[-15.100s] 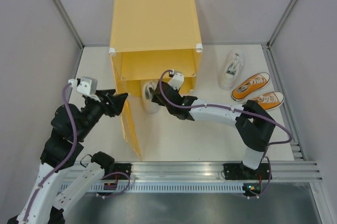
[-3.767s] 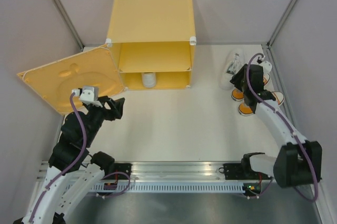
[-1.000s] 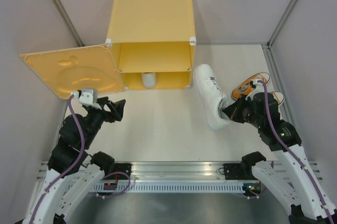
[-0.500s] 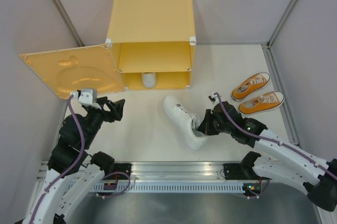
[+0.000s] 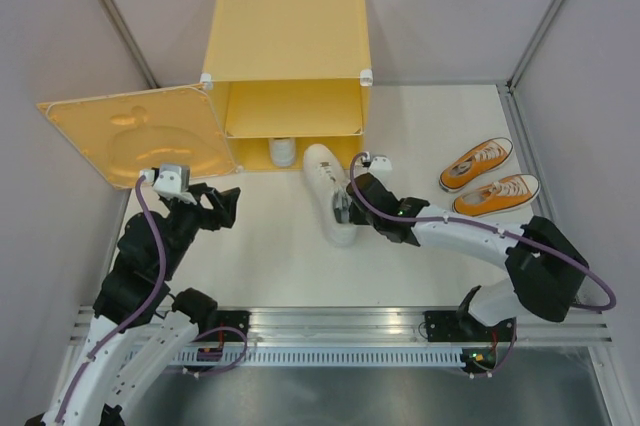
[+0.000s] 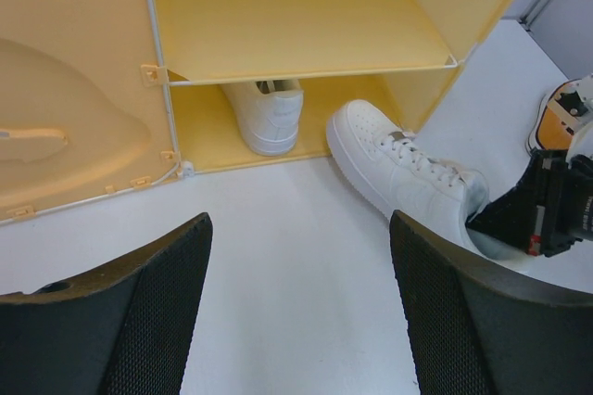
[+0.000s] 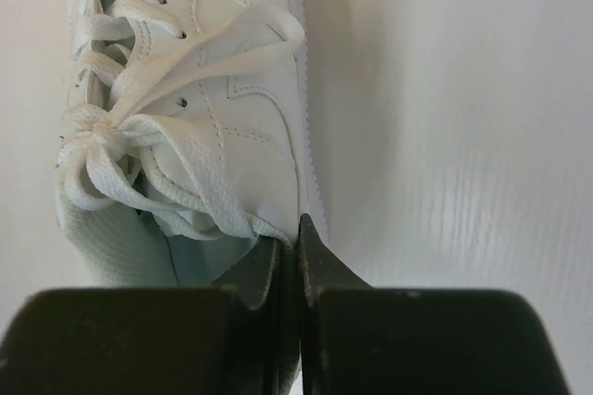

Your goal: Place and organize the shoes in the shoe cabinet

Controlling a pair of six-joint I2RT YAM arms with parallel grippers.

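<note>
White sneaker lies on the tabletop just before the shoe cabinet, toe toward the lower compartment holding the second white sneaker. The right gripper is clenched on its heel collar; the left gripper hangs released, in front of the cabinet's open door.

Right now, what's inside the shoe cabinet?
One white sneaker in the lower compartment of the shoe cabinet, heel facing out. Its toe is hidden under the shelf. The visible part of the shelf holds nothing; the rear of both compartments is out of sight.
</note>
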